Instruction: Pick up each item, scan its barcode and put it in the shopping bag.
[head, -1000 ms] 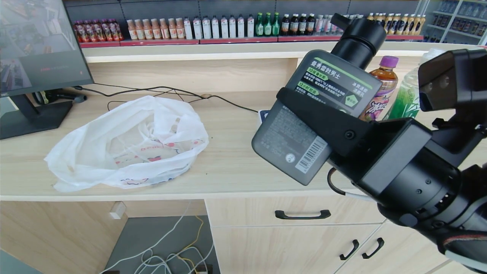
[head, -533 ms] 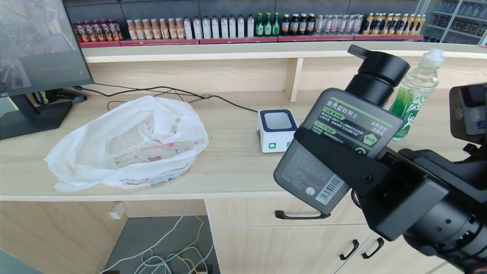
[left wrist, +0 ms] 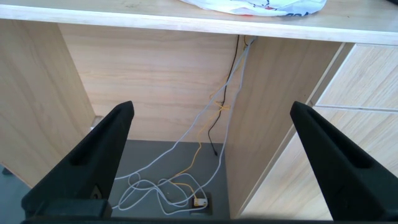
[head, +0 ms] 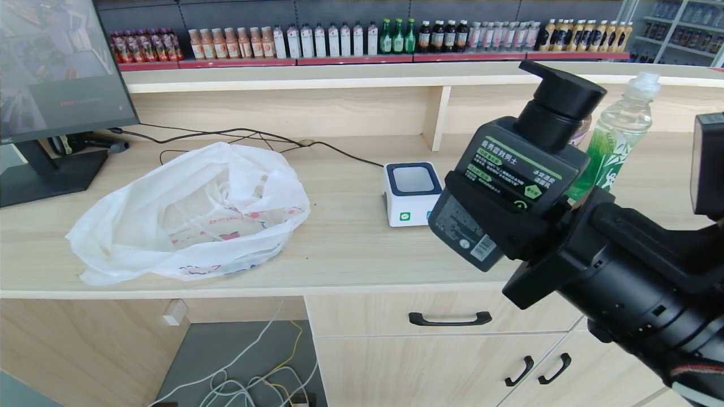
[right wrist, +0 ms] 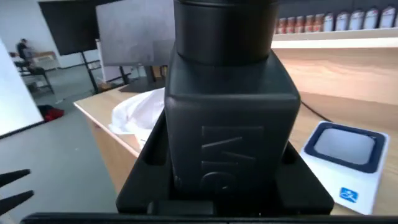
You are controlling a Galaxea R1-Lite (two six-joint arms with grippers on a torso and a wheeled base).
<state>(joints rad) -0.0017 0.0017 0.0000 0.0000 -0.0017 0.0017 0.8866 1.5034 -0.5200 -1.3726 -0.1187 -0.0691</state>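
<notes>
Here the light wooden desk [head: 350,254] carries the white shopping bag [head: 192,215], lying open toward its left end. The right hand [head: 506,226] is clamped around a dark grey pump bottle [head: 523,167], held tilted in the air just right of the small white scanner [head: 412,193]. The left hand [left wrist: 211,109] hangs below the desk edge, fingers spread wide.

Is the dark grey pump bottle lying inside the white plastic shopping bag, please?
No, the right gripper holds the bottle up near the white scanner, away from the bag.
</notes>
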